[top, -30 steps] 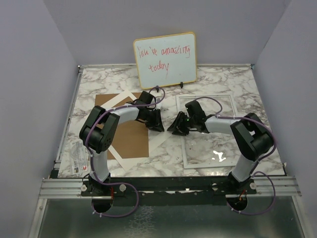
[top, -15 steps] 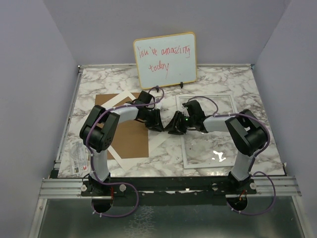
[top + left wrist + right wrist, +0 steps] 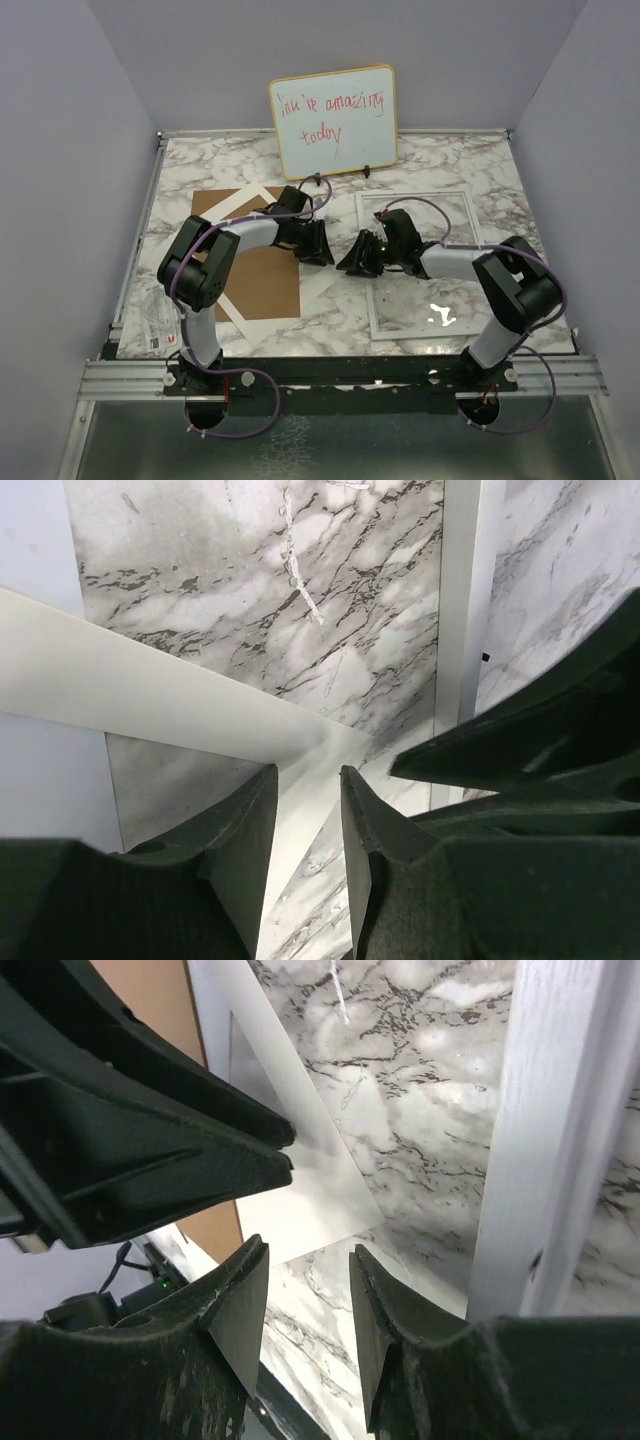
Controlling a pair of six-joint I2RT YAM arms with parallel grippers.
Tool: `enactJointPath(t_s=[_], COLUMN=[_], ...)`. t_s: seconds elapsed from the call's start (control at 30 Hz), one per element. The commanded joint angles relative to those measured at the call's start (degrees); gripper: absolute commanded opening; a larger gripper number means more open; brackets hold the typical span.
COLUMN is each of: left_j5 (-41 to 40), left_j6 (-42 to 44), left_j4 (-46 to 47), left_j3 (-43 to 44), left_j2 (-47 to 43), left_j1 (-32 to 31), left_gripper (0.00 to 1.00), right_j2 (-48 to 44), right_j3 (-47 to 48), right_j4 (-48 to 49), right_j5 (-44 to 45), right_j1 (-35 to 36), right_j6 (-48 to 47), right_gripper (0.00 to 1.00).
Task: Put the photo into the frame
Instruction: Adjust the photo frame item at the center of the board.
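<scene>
From where I stood, the job looked to be in its early handling stage, with nothing yet laid in the frame (image 3: 410,337). It lay flat on the right half of the counter (image 3: 200,165), and marble showed through its pane wherever the right arm did not cover it. Both arms had reached in to the middle. The left tool (image 3: 307,772) and the right tool (image 3: 307,1248) pointed at each other, close together, over the right-hand corner of the white mat (image 3: 150,675). That corner lay just left of the frame's left rim. Each tool stood released, its fingers a little apart, with the mat corner and bare marble visible through the gap and nothing pinched that I could see. The rest of the mat sat askew on the brown backing board (image 3: 265,280) to the left, and the whiteboard (image 3: 335,120) leaned at the far edge. I could not pick out the photo. Its printed face showed nowhere, so it may have been lying back-up or been hidden under the mat or an arm. As I judged it, the next move called for finding the print's edge and slipping a finger under the thin flat sheet. One tool would then close on it gently, and the arm would carry it right and lay it squarely inside the rim.
</scene>
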Motion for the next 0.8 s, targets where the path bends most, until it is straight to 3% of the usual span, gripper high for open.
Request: enactJointPath(t_s=[0.0, 0.27, 0.77], left_j5=[-9.3, -9.4, -11.3], left_j6=[0.2, -3.8, -12.2], left_j4=[-4.2, 0.2, 7.7], left_j3=[-7.2, -12.8, -26.5], left_j2=[2.4, 0.1, -9.1], left_j1=[-1.7, -5.3, -12.3], left_gripper=[0.37, 0.4, 0.42], right_j2=[-6.7, -16.0, -17.4], right_j3=[-0.7, -2.7, 2.7], right_j4=[-7.3, -11.4, -25.8], right_j5=[9.1, 13.0, 18.2], right_j1=[0.2, 0.2, 0.2], right_j6=[-2.5, -3.1, -2.5], right_gripper=[0.43, 0.43, 0.43])
